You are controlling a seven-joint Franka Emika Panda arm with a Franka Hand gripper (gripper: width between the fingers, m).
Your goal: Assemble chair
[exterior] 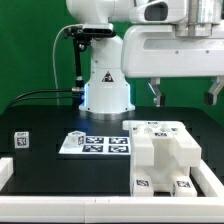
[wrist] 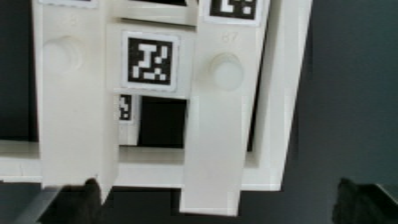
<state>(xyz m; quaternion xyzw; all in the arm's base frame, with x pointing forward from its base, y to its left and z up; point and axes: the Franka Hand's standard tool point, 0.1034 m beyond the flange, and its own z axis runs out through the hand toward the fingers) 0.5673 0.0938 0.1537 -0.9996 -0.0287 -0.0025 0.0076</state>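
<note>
We saw the gripper (exterior: 185, 99) wide open and empty above the chair (exterior: 160, 152), the marker board (exterior: 95, 143) beside it, 1 tagged block (exterior: 22, 140) well apart.

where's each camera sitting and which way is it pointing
exterior view: off the arm, across the black table, facing the arm's base; shows the open claw above the chair.
wrist view: on the wrist, looking past the claw onto the chair's tagged bars; both fingertips show.
shared: the chair and the claw.

Green backdrop (exterior: 30, 45); black table (exterior: 50, 124) (white-edged)
</note>
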